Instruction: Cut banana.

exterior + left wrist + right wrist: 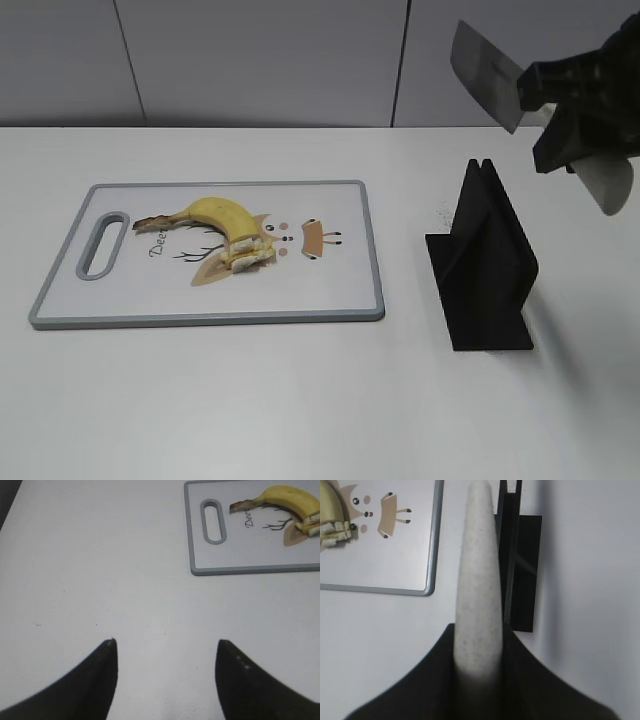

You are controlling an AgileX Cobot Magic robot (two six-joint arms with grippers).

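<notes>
While the left pincer [165, 680] gapes empty, right pincer [560, 105] aloft above the stand [485, 262], clamping the knife [485, 75].

The tabletop [250, 400] is a plain white, matte surface that runs back to a pale grey panelled wall. Two things lie directly on it. Toward the left sits a white cutting board [130, 290] with a grey rim and an oval handle slot at its left end, lying flat. Well apart to its right stands a black knife stand [485, 265], its flat base resting on the surface and its slotted upright rising from it.
</notes>
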